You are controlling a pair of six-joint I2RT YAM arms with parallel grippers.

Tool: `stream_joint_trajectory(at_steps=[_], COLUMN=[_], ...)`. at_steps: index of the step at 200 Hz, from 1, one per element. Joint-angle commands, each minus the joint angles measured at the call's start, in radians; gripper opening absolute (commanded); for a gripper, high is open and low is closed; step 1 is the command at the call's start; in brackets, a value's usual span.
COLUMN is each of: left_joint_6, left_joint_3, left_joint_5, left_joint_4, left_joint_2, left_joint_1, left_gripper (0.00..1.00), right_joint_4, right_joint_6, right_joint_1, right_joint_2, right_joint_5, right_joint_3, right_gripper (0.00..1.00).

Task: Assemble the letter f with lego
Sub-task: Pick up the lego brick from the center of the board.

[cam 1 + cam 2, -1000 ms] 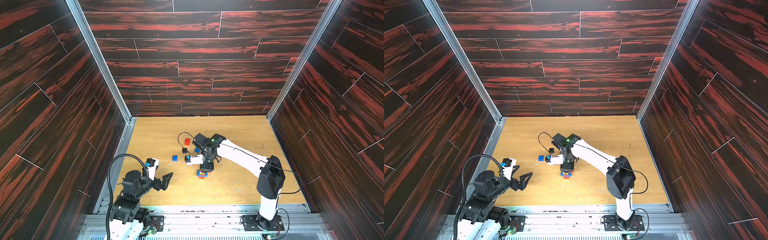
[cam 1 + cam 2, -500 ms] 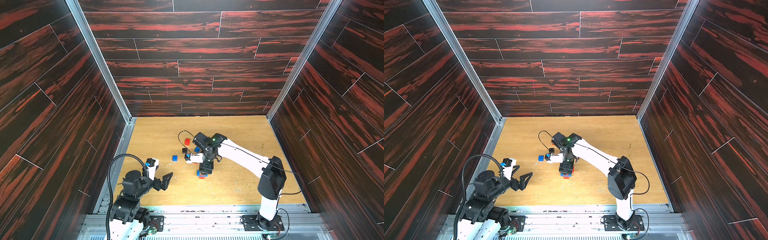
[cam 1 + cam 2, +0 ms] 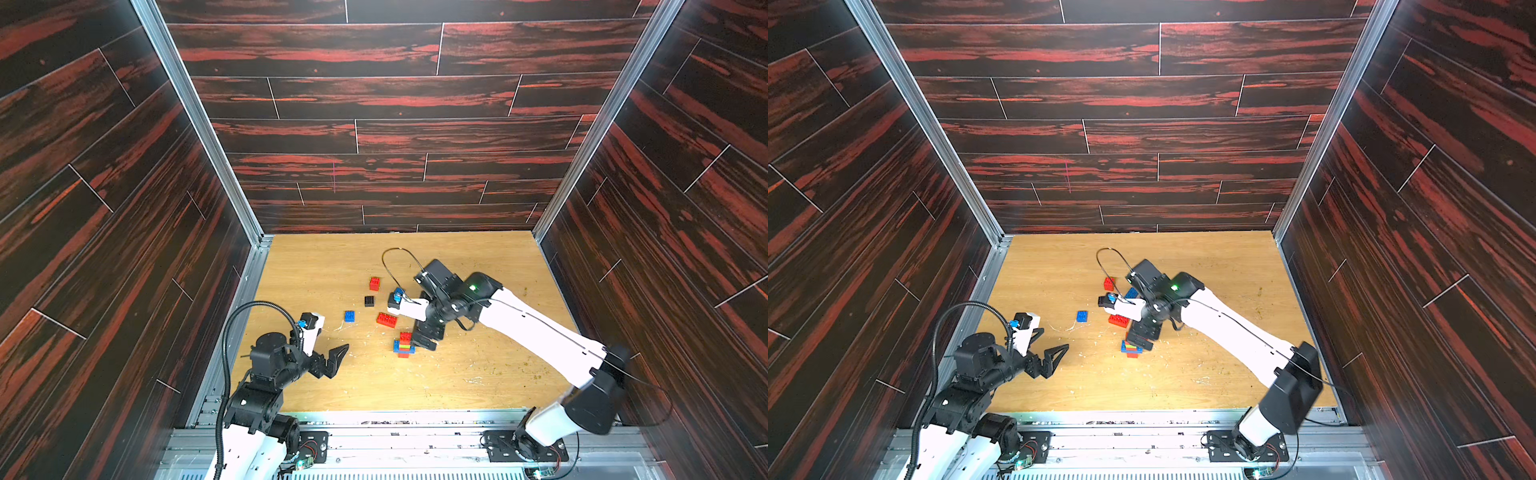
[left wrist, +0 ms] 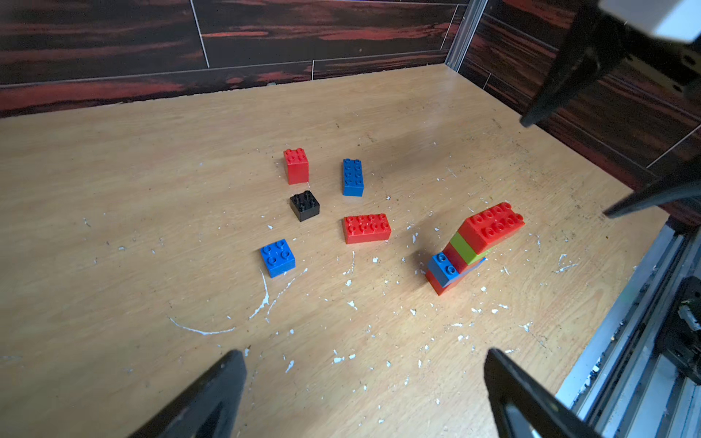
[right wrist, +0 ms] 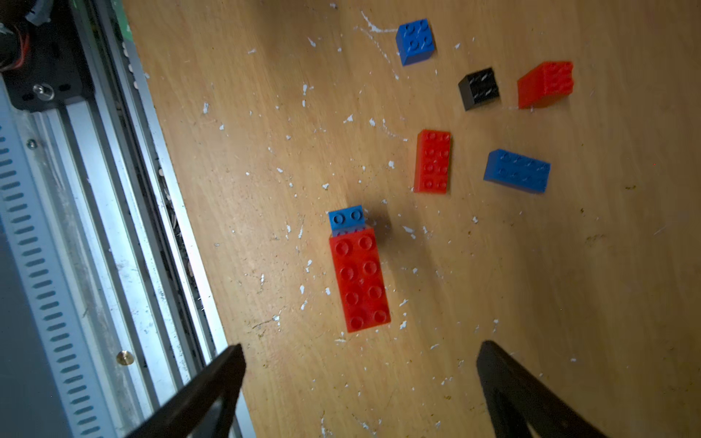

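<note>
The lego stack (image 4: 468, 248) stood on the desk (image 3: 324, 266) near the front rail. From the bottom it ran red, blue, red, lime green, with a red oblong top brick (image 5: 360, 280) lying flat along it and one end of the blue brick (image 5: 347, 218) poking out past the top brick's end. The right gripper (image 5: 360, 345) hung just above the stack with its jaws wide apart, touching nothing. The left gripper (image 4: 363, 353) hung in the air by its own base, well apart from the bricks, jaws likewise spread and empty. With the top brick apparently seated, the step in hand looked like the pause between setting one brick and fetching another. Five loose pieces lay beyond the stack: a red oblong (image 4: 367, 228) nearest, a blue oblong (image 4: 352, 177), a black brick (image 4: 304, 205), a blue square (image 4: 277, 258) and a red square (image 4: 296, 165). The next move probably called for lifting clear without nudging the tall, narrow stack, then closing on a loose brick across its short sides. Whether the f's two bars pointed the same way could not be told for certain.
</note>
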Motion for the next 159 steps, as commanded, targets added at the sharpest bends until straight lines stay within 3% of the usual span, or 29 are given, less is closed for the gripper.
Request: stream_joint_trajectory(at_steps=[1, 46, 97, 159], left_joint_6=[0.088, 0.101, 0.245, 0.355], left_joint_3=[0.054, 0.059, 0.090, 0.050], left_joint_5=[0.032, 0.048, 0.023, -0.044], left_joint_4=[0.048, 0.185, 0.225, 0.454], left_joint_2=[0.072, 0.206, 0.398, 0.596], left_joint_1=[-0.004, -0.042, -0.181, -0.365], left_gripper=[1.00, 1.00, 1.00, 1.00], right_joint_4=[0.069, 0.149, 0.161, 0.107], right_joint_6=[0.063, 0.186, 0.299, 0.400], right_joint_1=[-0.009, -0.009, -0.009, -0.008], right_joint_2=[-0.092, -0.283, -0.440, -0.622], right_joint_5=[-0.054, -0.111, -0.104, -0.104], right_joint_3=[-0.092, -0.266, -0.367, -0.423], right_gripper=[0.98, 0.98, 0.98, 0.98])
